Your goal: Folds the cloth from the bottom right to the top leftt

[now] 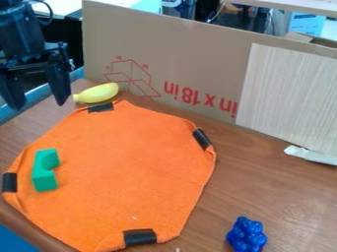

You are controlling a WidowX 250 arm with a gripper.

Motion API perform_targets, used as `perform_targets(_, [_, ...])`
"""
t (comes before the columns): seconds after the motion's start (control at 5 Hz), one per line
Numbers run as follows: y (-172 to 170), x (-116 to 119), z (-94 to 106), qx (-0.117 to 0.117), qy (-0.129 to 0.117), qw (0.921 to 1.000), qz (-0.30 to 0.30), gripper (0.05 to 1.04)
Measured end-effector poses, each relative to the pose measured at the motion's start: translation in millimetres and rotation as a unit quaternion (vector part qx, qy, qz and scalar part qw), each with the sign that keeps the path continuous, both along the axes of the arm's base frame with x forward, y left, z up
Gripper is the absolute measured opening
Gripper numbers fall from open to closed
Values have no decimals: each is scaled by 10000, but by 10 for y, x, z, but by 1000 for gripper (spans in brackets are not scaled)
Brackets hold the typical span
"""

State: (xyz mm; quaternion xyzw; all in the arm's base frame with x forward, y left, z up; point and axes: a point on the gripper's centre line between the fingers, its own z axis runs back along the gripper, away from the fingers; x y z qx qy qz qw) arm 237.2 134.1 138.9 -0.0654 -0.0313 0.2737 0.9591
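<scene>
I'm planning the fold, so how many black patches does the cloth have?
4, along the edge of the cloth: top patch, right patch, bottom patch and left patch, as the camera sees it. Any underneath would be hidden.

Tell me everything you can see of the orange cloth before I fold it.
The orange cloth looks like soft fabric, spread nearly flat on the brown table, with slightly wrinkled edges and blunted corners. Four black strips sit around its edge. A green notched block rests on its picture-left part.
</scene>
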Motion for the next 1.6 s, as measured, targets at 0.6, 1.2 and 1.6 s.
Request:
perform_targets(0.6, [-378,606,-390,639,-339,9972,204,999])
perform_targets(1.2, [-883,1529,-715,1559,-770,9841,364,999])
perform_targets(1.6, [-1104,1709,-905,1930,-1015,9743,563,999])
